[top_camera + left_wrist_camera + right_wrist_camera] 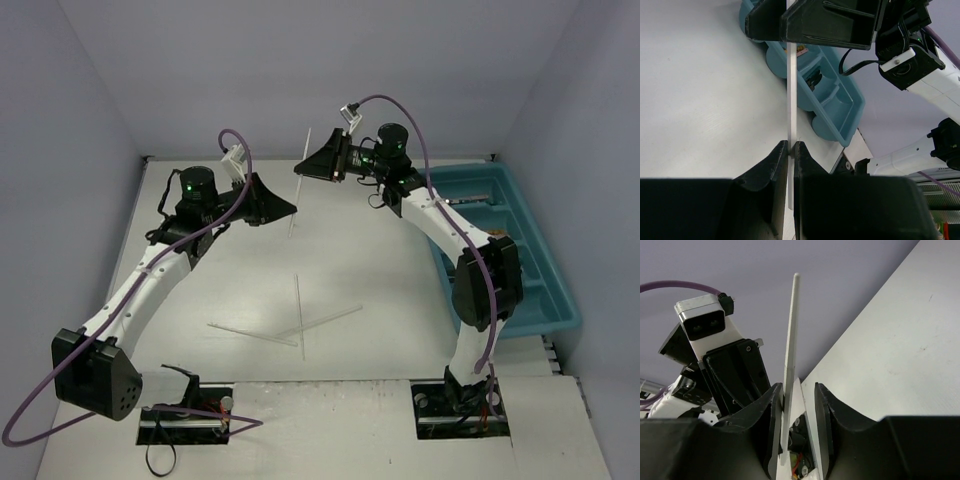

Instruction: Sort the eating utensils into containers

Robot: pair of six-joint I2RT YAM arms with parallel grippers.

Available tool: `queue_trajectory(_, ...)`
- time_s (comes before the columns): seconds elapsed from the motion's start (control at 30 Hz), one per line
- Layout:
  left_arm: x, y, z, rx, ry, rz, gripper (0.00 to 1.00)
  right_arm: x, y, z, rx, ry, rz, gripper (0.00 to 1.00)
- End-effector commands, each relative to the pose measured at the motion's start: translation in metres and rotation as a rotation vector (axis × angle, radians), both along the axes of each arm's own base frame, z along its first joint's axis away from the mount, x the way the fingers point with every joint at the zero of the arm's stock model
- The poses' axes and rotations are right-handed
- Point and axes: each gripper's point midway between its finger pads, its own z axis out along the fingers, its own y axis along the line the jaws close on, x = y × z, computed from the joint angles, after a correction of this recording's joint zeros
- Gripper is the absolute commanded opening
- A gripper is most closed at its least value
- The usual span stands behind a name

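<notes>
A thin white stick point(299, 185) hangs upright in the air above the table's middle. My left gripper point(294, 208) is shut on its lower part; in the left wrist view the stick point(792, 95) runs up from the pinched fingertips of that gripper point(791, 145). My right gripper point(303, 168) straddles the stick higher up. In the right wrist view the stick point(790, 335) lies against the left finger of the right gripper point(799, 392), with a gap to the other finger, so the jaws are open. The teal tray point(556, 300) of containers stands at the right.
Three more white sticks point(299, 312) lie crossed on the table in front of the arms. The tray point(852, 102) holds some dark utensils point(813, 78) in its compartments. Grey walls close the table in at the back and sides.
</notes>
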Motion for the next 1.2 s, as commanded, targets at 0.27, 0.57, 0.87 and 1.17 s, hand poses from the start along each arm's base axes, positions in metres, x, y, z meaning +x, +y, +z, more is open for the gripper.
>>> queue_trajectory(0.27, -0.002, 0.002, 0.021, -0.008, -0.074, 0.005, 0.73, -0.013, -0.010, 0.057, 0.076, -0.214, 0.031, 0.00)
queue_trajectory(0.57, 0.021, 0.054, 0.006, 0.165, 0.005, 0.115, 0.83, 0.015, -0.116, 0.012, -0.237, -0.391, 0.012, 0.00)
queue_trajectory(0.87, 0.019, 0.076, -0.049, 0.347, 0.162, 0.109, 0.84, 0.068, -0.297, 0.006, -0.454, -0.376, -0.411, 0.00)
queue_trajectory(1.17, 0.020, 0.079, -0.046, 0.356, 0.111, 0.146, 0.84, 0.051, -0.322, -0.018, -0.911, -0.578, -0.549, 0.00)
